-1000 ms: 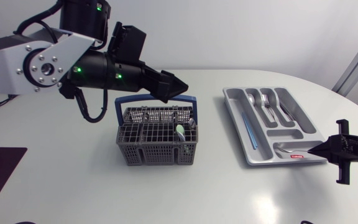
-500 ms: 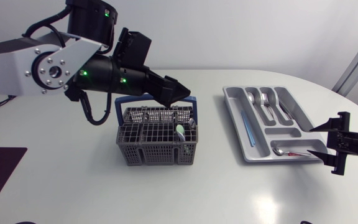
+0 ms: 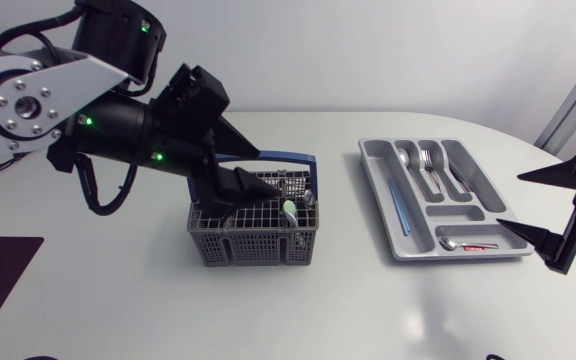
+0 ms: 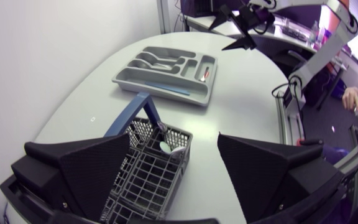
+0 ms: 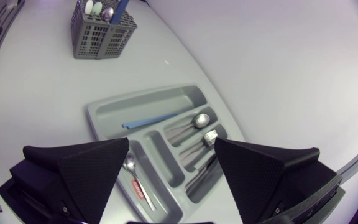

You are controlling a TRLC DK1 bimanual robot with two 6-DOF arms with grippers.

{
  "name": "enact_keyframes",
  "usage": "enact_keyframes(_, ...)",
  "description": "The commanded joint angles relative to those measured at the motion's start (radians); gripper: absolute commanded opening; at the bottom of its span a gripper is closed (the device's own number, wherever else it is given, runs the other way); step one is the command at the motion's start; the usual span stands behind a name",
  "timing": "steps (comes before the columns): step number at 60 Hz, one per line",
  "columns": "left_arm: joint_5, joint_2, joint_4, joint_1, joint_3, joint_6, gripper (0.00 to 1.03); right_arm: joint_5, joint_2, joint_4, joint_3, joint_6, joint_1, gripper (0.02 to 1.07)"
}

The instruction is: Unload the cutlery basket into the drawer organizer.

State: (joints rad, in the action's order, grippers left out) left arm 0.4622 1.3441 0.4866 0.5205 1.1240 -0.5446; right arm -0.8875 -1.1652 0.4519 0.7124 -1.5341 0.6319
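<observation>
While several pieces already lie in the drawer organizer [image 3: 379, 188] at the right of the table, the cutlery basket [image 3: 253, 238] left of centre is not yet empty, so we judge the task well begun but unfinished. The organizer's far compartments hold spoons, a fork and what look like knives; its long left compartment holds two blue sticks [image 3: 396, 205]; its near compartment holds a metal spoon [image 3: 468, 243].

Still standing in the right end of the basket, we see a pale green piece [image 3: 289, 209] and a metal piece [image 3: 309, 197] beside the blue handle [image 3: 268, 157]; the right wrist view shows perhaps three heads there, though we cannot tell the exact count, nor whether the cells under our left arm hold more.

Our left gripper [image 3: 240, 183] hangs over the left part of the basket, tilted down towards it; its jaws stand wide apart with nothing between them, and in the left wrist view the basket shows under and between the fingers, untouched. Our right gripper [image 3: 513, 200] sits just off the organizer's near right corner, jaws spread and empty, near the metal spoon but apart from it.

What is left, as we judge it, is to lift out the remaining pieces one at a time and sort each into a matching compartment.
</observation>
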Motion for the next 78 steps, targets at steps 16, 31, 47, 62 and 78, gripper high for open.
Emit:
enact_keyframes(16, -0.366, 0.006, -0.186, 0.228, -0.19, -0.384, 0.98, -0.013, 0.09, 0.054, -0.176, 0.141, -0.196, 1.02)
enact_keyframes(31, -0.41, 0.066, -0.168, 0.271, -0.112, -0.505, 0.91, -0.001, 0.141, -0.001, -0.245, 0.212, -0.262, 1.02)
enact_keyframes(47, -0.442, 0.122, -0.164, 0.3, -0.078, -0.649, 0.6, 0.005, 0.127, -0.027, -0.258, 0.212, -0.264, 1.02)
enact_keyframes(62, -0.476, 0.185, -0.192, 0.291, -0.056, -0.753, 0.45, 0.005, 0.114, -0.027, -0.269, 0.209, -0.271, 1.02)
enact_keyframes(78, -0.511, 0.239, -0.237, 0.273, -0.049, -0.828, 0.27, 0.005, 0.09, -0.053, -0.278, 0.204, -0.273, 1.02)
